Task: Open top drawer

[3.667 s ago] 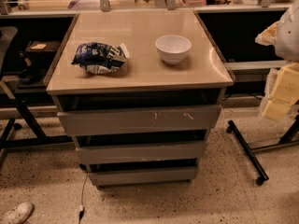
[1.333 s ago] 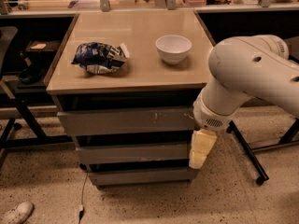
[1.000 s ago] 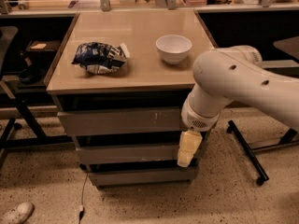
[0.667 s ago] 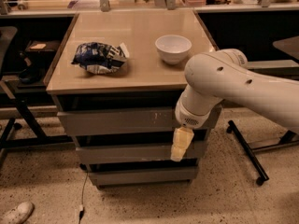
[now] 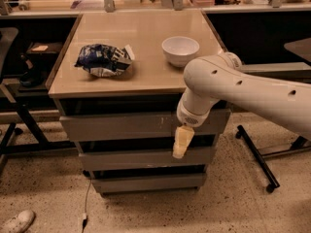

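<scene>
Jaws just beneath partly arm-hidden top drawer [image 5: 121,125]

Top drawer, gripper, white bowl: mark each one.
top drawer [image 5: 116,126], camera view, grey front left of centre
gripper [image 5: 179,152], camera view, lower end, just below top drawer
white bowl [image 5: 180,50], camera view, inside wall

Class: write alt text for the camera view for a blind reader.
The robot's gripper hangs pointing down at the lower edge of the shut top drawer, right of centre. A white bowl and a blue bag sit on the cabinet top.
</scene>
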Robot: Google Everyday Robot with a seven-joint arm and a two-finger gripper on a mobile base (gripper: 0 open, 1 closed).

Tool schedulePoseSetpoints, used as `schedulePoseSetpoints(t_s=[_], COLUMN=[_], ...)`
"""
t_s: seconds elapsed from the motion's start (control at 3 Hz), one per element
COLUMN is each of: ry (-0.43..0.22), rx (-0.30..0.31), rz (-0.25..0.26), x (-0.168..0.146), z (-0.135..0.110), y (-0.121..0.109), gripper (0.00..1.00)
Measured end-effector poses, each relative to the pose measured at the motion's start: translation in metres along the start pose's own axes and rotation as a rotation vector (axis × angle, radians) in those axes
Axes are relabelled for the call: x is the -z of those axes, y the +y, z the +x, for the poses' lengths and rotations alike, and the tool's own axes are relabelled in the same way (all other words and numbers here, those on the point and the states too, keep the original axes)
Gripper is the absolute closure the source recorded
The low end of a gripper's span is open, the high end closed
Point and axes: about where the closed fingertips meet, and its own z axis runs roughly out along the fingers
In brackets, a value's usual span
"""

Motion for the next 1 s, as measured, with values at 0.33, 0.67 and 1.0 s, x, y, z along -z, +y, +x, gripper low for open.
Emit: schedulePoseSetpoints(t_s=[0.33,0.67,1.0], ry=[0.011,0.012,0.015], rx=[-0.013,-0.015,-0.017], rz=[0.004,-0.001,-0.014], x=[-0.032,-0.038,-0.045], z=[-0.004,-0.005,-0.004], y=[-0.03,-0.033,-0.033], gripper=[0.0,0.0,0.0])
